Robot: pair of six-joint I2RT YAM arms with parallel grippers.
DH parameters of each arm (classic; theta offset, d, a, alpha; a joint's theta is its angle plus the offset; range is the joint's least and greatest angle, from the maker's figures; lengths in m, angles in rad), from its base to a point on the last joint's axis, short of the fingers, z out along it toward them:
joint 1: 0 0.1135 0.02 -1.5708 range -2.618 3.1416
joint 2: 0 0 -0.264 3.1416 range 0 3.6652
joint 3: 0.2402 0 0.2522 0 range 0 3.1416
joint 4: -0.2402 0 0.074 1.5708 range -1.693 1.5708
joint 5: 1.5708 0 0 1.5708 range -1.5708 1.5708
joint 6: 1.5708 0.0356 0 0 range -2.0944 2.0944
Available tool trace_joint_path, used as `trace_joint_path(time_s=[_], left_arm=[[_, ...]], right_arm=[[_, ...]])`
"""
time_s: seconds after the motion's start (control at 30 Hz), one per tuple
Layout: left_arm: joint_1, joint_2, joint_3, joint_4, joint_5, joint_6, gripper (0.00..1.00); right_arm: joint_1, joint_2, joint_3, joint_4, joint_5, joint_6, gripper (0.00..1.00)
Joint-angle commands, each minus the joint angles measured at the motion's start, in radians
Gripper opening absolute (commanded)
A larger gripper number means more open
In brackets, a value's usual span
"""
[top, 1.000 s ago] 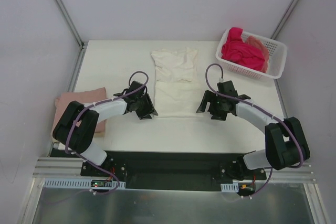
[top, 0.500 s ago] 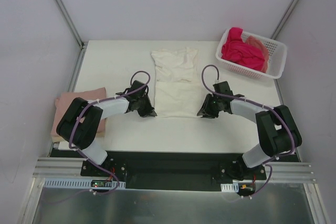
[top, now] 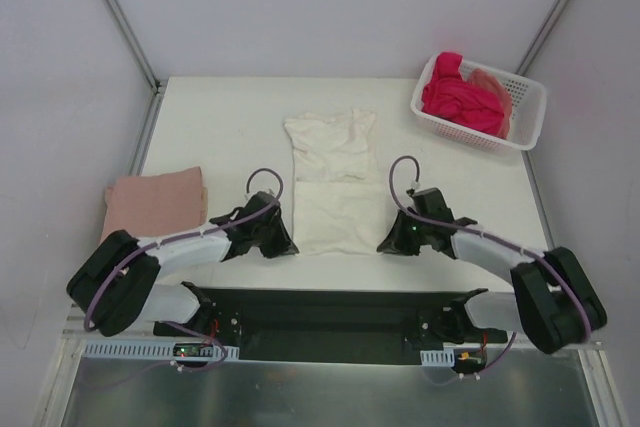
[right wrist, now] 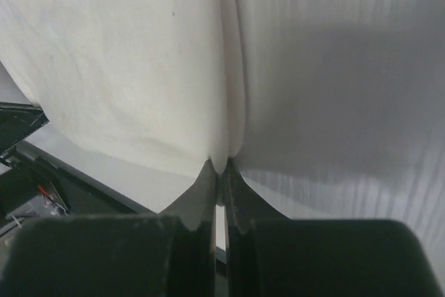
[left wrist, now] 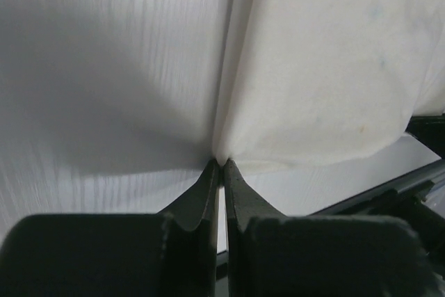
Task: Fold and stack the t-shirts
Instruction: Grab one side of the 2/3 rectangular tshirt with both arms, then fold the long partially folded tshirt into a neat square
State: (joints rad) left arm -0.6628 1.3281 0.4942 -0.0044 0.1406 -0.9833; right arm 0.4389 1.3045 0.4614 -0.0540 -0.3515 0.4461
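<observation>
The cream-white t-shirt (top: pixel 334 182) lies lengthwise in the middle of the table, its near end close to the front edge. My left gripper (top: pixel 285 245) is shut on the shirt's near left corner (left wrist: pixel 221 160). At the near right corner (right wrist: pixel 224 160), my right gripper (top: pixel 385 244) pinches the cloth the same way. A dusty pink t-shirt (top: pixel 155 201) rests as a folded rectangle at the left. Bright magenta cloth (top: pixel 458 99) and a peach piece (top: pixel 493 84) fill the basket.
The white lattice basket (top: pixel 527 107) stands at the far right corner. The table's front edge and the black base rail (top: pixel 330 312) run just in front of both grippers. Metal frame posts rise at the back corners.
Both grippers closed on the cream shirt's near corners and pulled toward the front edge; the shirt slid nearer with them. Both arms drew back and lower.
</observation>
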Motion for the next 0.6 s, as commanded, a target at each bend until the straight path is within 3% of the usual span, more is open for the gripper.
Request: trace_joint_path(time_s=[0.0, 0.17, 0.3, 0.43, 0.57], left_arm=[[-0.118, -0.185, -0.173, -0.101, -0.059, -0.162, 0.00], [-0.302, -0.406, -0.224, -0.160, -0.078, -0.294, 0.00], [-0.365, -0.503, -0.148, -0.238, -0.111, -0.293, 0.00], [-0.366, -0.537, -0.039, -0.293, -0.200, -0.207, 0.00], [-0.365, -0.517, 0.116, -0.388, -0.337, -0.106, 0.00]], right_arm=[[0.093, -0.279, -0.148, -0.170, 0.061, 0.066, 0.01], [0.279, -0.598, -0.196, -0.424, 0.192, 0.206, 0.01], [0.293, -0.841, -0.143, -0.587, 0.264, 0.221, 0.01], [0.293, -0.857, 0.003, -0.675, 0.377, 0.137, 0.01], [0.291, -0.743, 0.167, -0.682, 0.481, 0.008, 0.01]])
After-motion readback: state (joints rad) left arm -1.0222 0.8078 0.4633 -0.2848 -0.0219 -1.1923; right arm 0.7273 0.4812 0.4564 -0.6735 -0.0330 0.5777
